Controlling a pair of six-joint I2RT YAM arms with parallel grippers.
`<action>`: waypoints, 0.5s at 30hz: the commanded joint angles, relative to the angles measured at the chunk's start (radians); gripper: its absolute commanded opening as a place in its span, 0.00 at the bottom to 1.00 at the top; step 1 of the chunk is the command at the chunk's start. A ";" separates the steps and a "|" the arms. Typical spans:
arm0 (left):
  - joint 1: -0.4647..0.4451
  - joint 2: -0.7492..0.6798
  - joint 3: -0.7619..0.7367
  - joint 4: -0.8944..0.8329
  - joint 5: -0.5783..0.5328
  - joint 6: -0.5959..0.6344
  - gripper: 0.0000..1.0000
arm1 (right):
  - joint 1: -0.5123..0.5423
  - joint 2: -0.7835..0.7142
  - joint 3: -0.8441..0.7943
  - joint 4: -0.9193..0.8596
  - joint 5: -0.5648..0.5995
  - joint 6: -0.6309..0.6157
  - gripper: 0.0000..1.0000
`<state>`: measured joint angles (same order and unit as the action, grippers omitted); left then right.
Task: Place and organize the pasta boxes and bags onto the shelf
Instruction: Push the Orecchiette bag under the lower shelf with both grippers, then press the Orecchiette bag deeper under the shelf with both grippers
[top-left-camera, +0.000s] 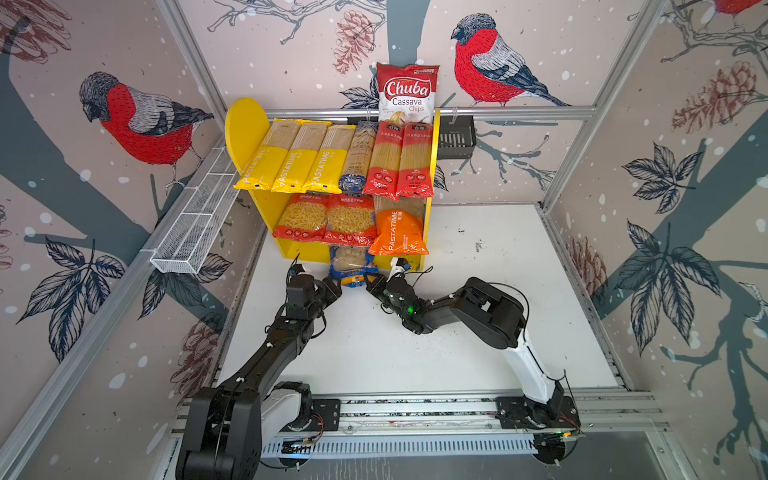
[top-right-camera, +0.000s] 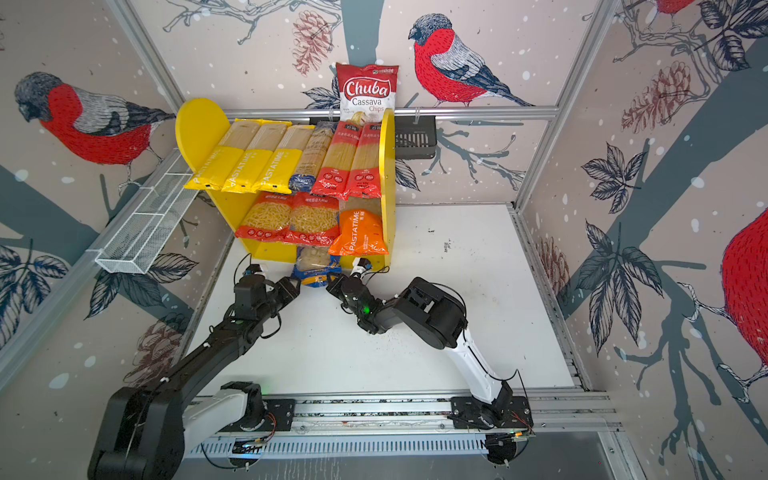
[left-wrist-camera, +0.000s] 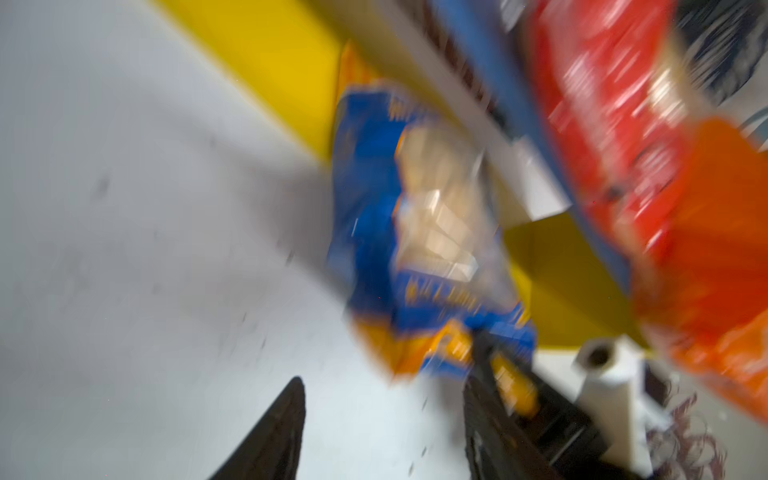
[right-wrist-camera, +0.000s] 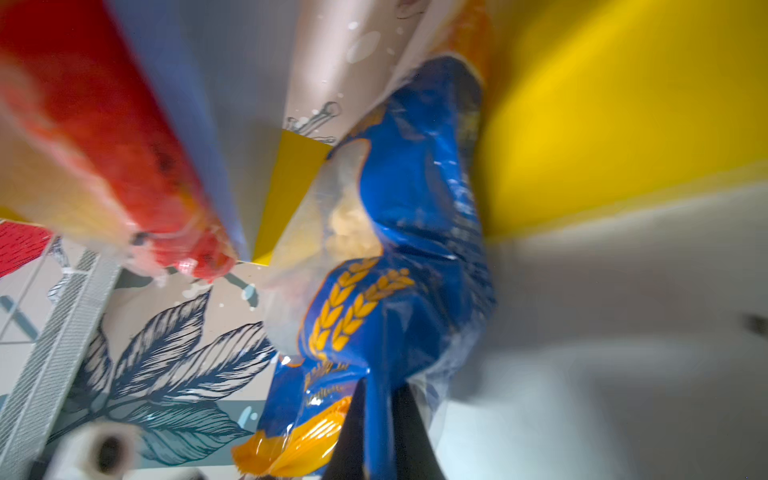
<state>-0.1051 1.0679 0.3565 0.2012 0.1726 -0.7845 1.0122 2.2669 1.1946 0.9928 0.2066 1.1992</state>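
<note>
My right gripper (right-wrist-camera: 382, 388) is clamped tight on the bottom edge of the blue-and-orange plastic macaroni bag (right-wrist-camera: 409, 232), black fingers pinching the film from both sides. My left gripper (top-left-camera: 336, 291) sits just beside the same bag's other lower corner, jaws apart. In the blurred left wrist view one finger (left-wrist-camera: 282, 428) stands clear of the plastic, over bare table.

The bag is partly in the bottom opening of the two-tier shelf with yellow side panels (top-left-camera: 245, 129), its near end held above the white tabletop (top-left-camera: 478, 340). Its top end is tucked below the packs overhanging the lower tier, and its bottom end sticks out towards my arms.

Right above it on that lower tier are two red macaroni bags (top-left-camera: 303, 220) side by side and an orange PASTATIME bag (top-left-camera: 397, 232) against the shelf's right panel. On the upper tier, from the round-topped panel across, come three long yellow PASTATIME packs (top-left-camera: 291, 162), one clear spaghetti pack with a blue label (top-left-camera: 356, 160) and two long red spaghetti packs (top-left-camera: 399, 162).

Behind the shelf stands a red-and-white Chuba Cassava Chips bag (top-left-camera: 407, 89). A white wire-mesh basket (top-left-camera: 195, 224) hangs off to the shelf's left, a black slotted basket (top-left-camera: 457, 141) just to its right.
</note>
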 joint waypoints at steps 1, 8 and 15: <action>0.000 0.000 -0.039 0.092 0.048 -0.038 0.60 | -0.015 0.025 0.044 0.034 -0.004 -0.050 0.09; 0.001 0.106 0.004 0.150 0.050 -0.016 0.56 | -0.050 0.073 0.105 0.036 -0.032 -0.101 0.11; 0.001 0.296 0.061 0.277 0.089 -0.014 0.47 | -0.045 0.020 0.014 0.090 -0.057 -0.127 0.15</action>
<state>-0.1051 1.3140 0.3916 0.3710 0.2337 -0.8082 0.9604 2.3138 1.2339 0.9997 0.1596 1.1076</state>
